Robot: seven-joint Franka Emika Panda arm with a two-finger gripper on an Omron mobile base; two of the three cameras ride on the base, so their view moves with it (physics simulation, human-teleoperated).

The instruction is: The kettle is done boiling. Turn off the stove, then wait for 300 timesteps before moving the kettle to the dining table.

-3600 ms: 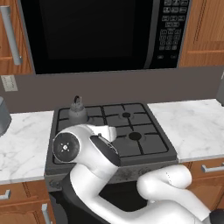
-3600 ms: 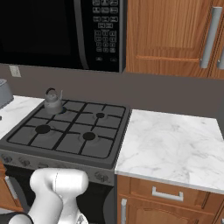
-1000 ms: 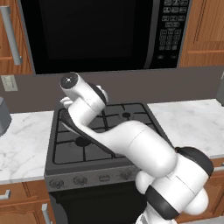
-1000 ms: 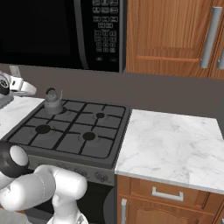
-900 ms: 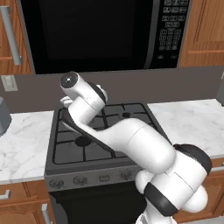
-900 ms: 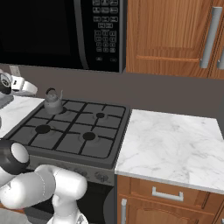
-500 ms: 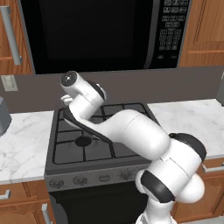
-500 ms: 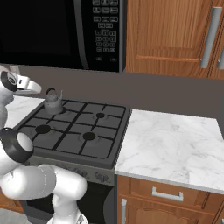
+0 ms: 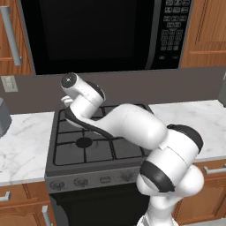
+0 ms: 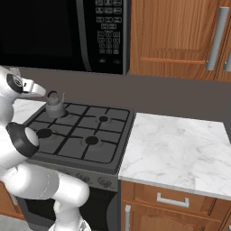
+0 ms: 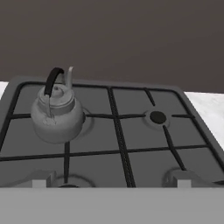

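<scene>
The kettle (image 11: 57, 114), squat and light grey with a black loop handle, stands on the back-left burner of the stove (image 11: 131, 144). It shows in the right base view too, as the kettle (image 10: 55, 106) on the stove (image 10: 90, 135). My gripper (image 11: 110, 182) hangs open above the stove's front part, empty, with the kettle ahead and to the left. From the right base view the gripper (image 10: 39, 91) sits just left of the kettle, apart from it. My arm hides the kettle in the left base view, where the stove's front knobs (image 9: 80, 182) show. The dining table is out of view.
A black microwave (image 9: 97, 35) hangs over the stove. Marble counters (image 10: 180, 144) flank it on both sides, with wooden cabinets (image 10: 176, 36) above the right one. A toaster (image 9: 3, 117) stands at the far left. The dark back wall is close behind the kettle.
The arm rose from a low fold in front of the stove and swung the hand over its left side; in the last second it edged slightly toward the kettle. The kettle stayed put.
</scene>
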